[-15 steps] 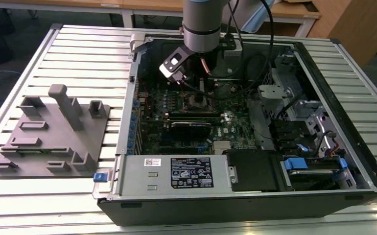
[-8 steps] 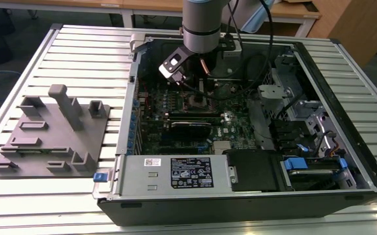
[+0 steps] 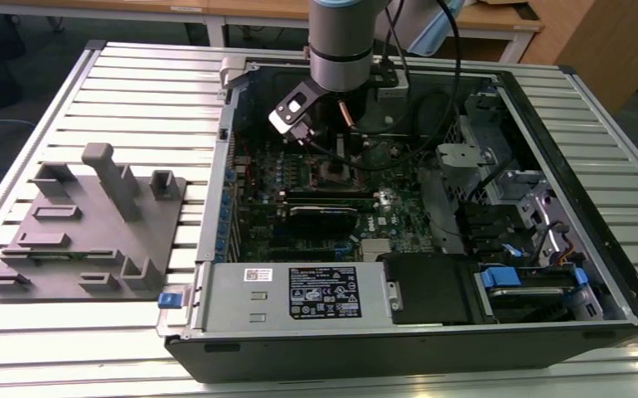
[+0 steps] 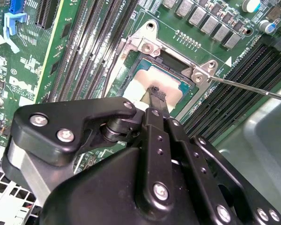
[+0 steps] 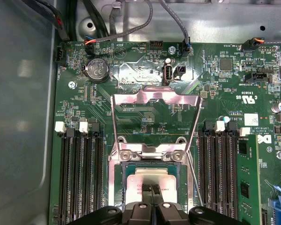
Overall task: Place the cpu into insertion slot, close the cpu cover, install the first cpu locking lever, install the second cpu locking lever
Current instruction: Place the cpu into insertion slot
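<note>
We see the black hand (image 5: 152, 188), fingers together, over the flat silvery square cpu (image 5: 145, 177) in the dark silver-rimmed insertion slot (image 5: 123, 185); thin silver-framed cpu cover (image 5: 154, 96) open.

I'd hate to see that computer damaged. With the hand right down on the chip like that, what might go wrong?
1. The hand has its tip at the cpu lying in the slot; a push or sideways drag might skew it or hurt the slot.
2. The cover is flipped open, so nothing holds the cpu down.
3. A thin lever juts out beside the slot; the hand could snag it.
</note>
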Available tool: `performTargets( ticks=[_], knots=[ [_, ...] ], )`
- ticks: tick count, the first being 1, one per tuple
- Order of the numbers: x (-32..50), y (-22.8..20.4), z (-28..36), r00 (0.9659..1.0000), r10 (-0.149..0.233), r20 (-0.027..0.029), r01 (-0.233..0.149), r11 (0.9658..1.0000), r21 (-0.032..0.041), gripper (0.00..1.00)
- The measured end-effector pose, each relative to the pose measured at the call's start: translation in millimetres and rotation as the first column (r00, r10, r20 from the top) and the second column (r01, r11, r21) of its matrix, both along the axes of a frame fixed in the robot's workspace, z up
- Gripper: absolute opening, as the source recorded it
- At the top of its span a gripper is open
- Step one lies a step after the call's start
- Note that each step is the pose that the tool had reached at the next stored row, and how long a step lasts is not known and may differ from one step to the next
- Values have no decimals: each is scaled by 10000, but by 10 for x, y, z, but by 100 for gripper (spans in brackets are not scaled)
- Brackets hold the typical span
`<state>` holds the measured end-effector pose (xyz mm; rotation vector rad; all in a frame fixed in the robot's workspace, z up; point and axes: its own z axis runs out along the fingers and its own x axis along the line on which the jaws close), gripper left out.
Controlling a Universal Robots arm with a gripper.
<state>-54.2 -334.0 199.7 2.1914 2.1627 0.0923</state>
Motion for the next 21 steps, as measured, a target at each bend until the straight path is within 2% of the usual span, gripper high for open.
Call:
performTargets(
  ticks=[17, 20, 21],
  knots=[
    [0, 0, -25, 10000, -1, 1, 1, 10000, 2, 10],
    [3, 5, -3, 10000, -2, 18, 2, 10000, 31, 10],
    [2, 4, 18, 10000, -1, 10, 1, 10000, 18, 10]
  ],
)
